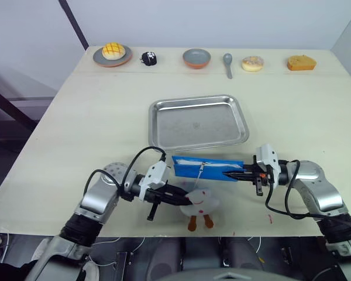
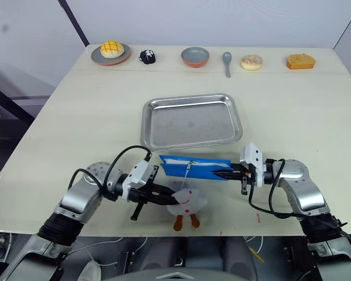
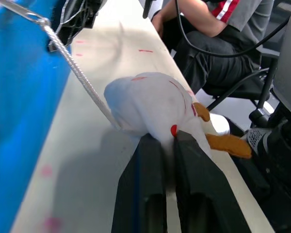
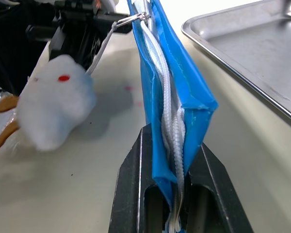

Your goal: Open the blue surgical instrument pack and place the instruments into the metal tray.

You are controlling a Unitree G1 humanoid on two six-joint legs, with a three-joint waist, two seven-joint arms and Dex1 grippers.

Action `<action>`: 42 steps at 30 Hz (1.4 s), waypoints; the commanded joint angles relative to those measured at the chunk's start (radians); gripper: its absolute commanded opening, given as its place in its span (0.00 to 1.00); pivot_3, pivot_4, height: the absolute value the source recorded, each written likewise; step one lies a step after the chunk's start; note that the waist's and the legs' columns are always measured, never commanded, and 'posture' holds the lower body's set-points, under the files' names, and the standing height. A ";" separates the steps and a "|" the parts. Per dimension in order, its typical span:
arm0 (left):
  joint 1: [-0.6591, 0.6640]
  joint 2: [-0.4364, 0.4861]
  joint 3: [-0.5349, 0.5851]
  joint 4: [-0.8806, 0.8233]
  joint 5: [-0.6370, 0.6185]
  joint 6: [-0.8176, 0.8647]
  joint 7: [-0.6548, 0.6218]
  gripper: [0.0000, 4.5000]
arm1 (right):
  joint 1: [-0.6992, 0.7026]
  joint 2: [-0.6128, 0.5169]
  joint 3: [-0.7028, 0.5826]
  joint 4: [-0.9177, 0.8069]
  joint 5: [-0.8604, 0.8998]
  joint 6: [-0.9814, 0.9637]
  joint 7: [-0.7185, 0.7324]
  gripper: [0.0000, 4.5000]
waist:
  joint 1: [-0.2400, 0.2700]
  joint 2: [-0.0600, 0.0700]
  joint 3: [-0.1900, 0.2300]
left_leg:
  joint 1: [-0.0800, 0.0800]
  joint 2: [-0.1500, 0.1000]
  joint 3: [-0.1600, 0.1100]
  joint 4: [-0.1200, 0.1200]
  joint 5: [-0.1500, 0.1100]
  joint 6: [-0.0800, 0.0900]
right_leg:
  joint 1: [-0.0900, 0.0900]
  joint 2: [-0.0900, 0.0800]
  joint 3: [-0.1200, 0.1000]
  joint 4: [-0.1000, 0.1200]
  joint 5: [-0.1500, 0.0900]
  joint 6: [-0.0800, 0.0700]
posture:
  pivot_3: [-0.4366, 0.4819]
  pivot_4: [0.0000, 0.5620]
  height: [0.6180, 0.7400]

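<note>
Fingers on my right gripper (image 4: 177,191) are pinched onto one end of the flat bright-blue rectangular instrument pack (image 1: 207,168), with its white zip edge running between them. Left gripper (image 3: 166,145): its fingers are nearly together, clamped on the white plush chicken toy with orange feet (image 1: 199,203). I see a thin white cord (image 3: 77,73) running from the toy up to a metal ring at the pack's zip.

Pack sits lengthwise between the two grippers, near the front edge of the pale worktop (image 1: 76,117), partly unzipped. I cannot see any instruments.

Shallow rectangular stainless-steel tray with rounded corners (image 1: 240,117) lies just beyond the pack, toward the middle of the worktop; the pack's long edge is near the tray's front rim, and I cannot tell if they touch.

Far edge of the worktop, my left to right:
- round grey plate carrying a yellow bun (image 1: 99,59)
- small black object (image 1: 148,57)
- grey bowl with orange rim (image 1: 196,58)
- grey spoon (image 1: 228,63)
- ring doughnut (image 1: 253,63)
- orange cake wedge (image 1: 301,62)

A seated person's leg and sleeve (image 3: 223,29) show in the left wrist view beyond the worktop edge.
</note>
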 commanded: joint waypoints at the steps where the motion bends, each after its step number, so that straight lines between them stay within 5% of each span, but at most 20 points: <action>1: -0.015 0.061 0.063 0.006 -0.058 0.003 -0.064 0.02 | -0.010 -0.004 0.002 0.020 -0.019 -0.015 0.004 0.00 | 0.000 0.000 0.000 | 0.000 0.000 0.000 0.000 0.000 0.000 | 0.000 0.000 0.000 0.000 0.000 0.000 | 0.48 0.27 0.94; 7: -0.080 0.209 0.094 0.132 -0.094 -0.006 -0.094 0.02 | -0.014 -0.002 0.005 0.036 -0.023 -0.029 0.008 0.00 | -0.002 0.000 0.000 | 0.000 0.001 0.000 0.000 0.000 0.000 | 0.000 0.000 -0.001 0.000 0.000 0.000 | 0.48 0.27 0.94; 19: -0.167 0.307 0.096 0.372 -0.008 -0.102 -0.094 0.02 | -0.014 0.000 0.004 0.047 -0.026 -0.043 0.014 0.00 | -0.003 0.000 0.000 | 0.000 0.000 0.000 0.000 0.000 0.000 | 0.000 0.001 0.000 0.000 0.000 0.000 | 0.48 0.27 0.94; 33: -0.096 0.285 0.109 0.392 0.018 -0.069 -0.062 0.02 | 0.000 -0.001 -0.009 0.035 -0.010 -0.054 0.016 0.00 | -0.003 0.000 0.000 | 0.000 0.000 0.000 0.000 0.000 0.000 | 0.000 0.001 0.000 0.001 0.000 0.000 | 0.48 0.27 0.94; 42: -0.058 0.219 0.103 0.369 0.041 -0.064 -0.051 0.02 | -0.013 0.043 -0.076 -0.052 0.168 0.017 0.035 0.00 | 0.002 0.001 0.001 | 0.000 0.000 0.000 0.000 0.000 0.000 | 0.000 0.000 0.000 0.000 0.000 0.000 | 0.48 0.27 0.94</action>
